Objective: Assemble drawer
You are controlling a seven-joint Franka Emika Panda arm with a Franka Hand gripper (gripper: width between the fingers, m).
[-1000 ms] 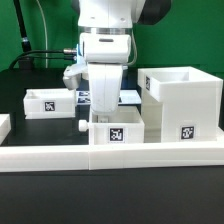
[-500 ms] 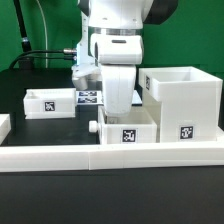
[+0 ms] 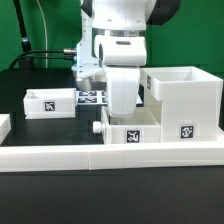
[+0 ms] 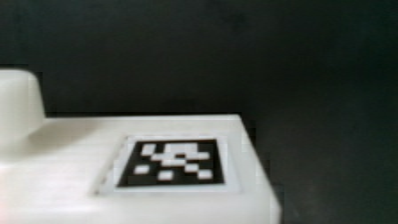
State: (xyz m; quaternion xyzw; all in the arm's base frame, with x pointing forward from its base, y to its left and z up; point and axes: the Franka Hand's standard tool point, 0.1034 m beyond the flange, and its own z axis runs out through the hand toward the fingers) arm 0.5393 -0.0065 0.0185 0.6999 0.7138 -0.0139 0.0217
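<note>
The middle tray [image 3: 128, 133] lies against the front border wall, its knob [image 3: 97, 128] pointing to the exterior view's left and its tag facing the camera. My gripper [image 3: 122, 108] reaches down into this tray. Its fingertips are hidden behind the tray wall, and it appears shut on that wall. The large housing [image 3: 185, 95] stands just to the tray's right, open side up. The second tray [image 3: 50, 102] lies at the left. The wrist view shows only a white tagged face [image 4: 175, 162] up close on the dark table, with no fingers in sight.
The long low white border wall [image 3: 110, 155] runs along the front. The marker board [image 3: 90, 97] lies flat behind the arm. Black cables and a green backdrop are at the far left.
My gripper and the middle tray have moved together to the exterior view's right, along the border wall, closing the gap to the housing.
</note>
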